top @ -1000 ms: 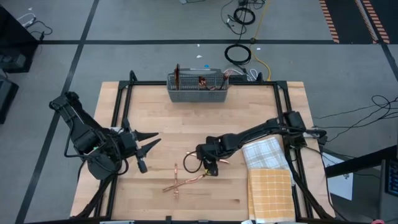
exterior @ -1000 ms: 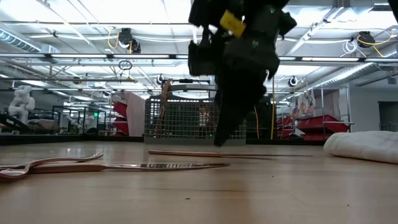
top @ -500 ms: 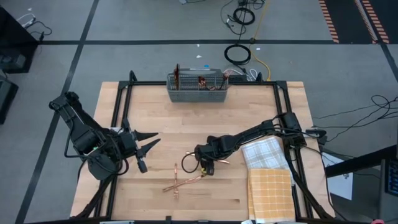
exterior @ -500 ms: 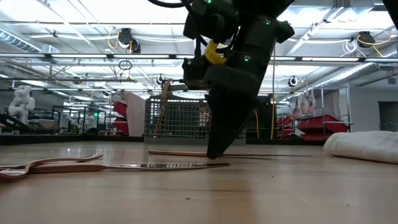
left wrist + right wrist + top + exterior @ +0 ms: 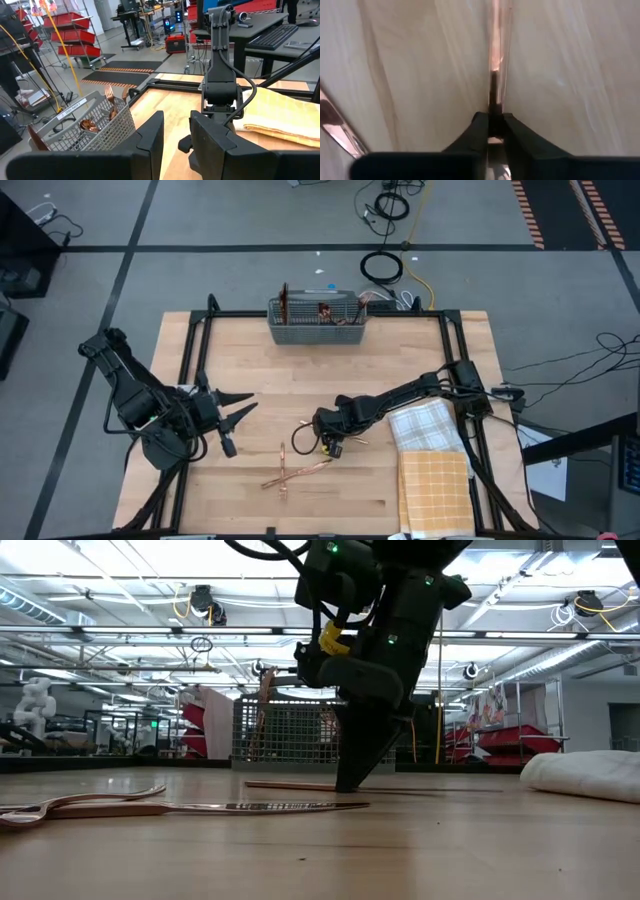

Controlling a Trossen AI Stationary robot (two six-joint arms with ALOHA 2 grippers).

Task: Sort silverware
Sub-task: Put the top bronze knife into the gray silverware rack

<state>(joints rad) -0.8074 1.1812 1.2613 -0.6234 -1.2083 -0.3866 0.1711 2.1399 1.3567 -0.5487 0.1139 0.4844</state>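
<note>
Right gripper (image 5: 330, 448), frame centre, has just dropped onto table and pinched shut on copper utensil (image 5: 495, 60); lift toward caddy (image 5: 318, 321) likely next. Left gripper (image 5: 232, 416) waits left, part open, empty.

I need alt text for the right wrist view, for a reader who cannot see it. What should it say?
The right gripper presses its two dark fingers together on a thin copper-coloured piece of silverware lying on the wooden table. Another copper piece lies off to one side.

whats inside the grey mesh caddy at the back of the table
A few copper pieces stand upright in the grey mesh caddy, a fork among them. The mesh walls hide their lower ends and the exact count.
</note>
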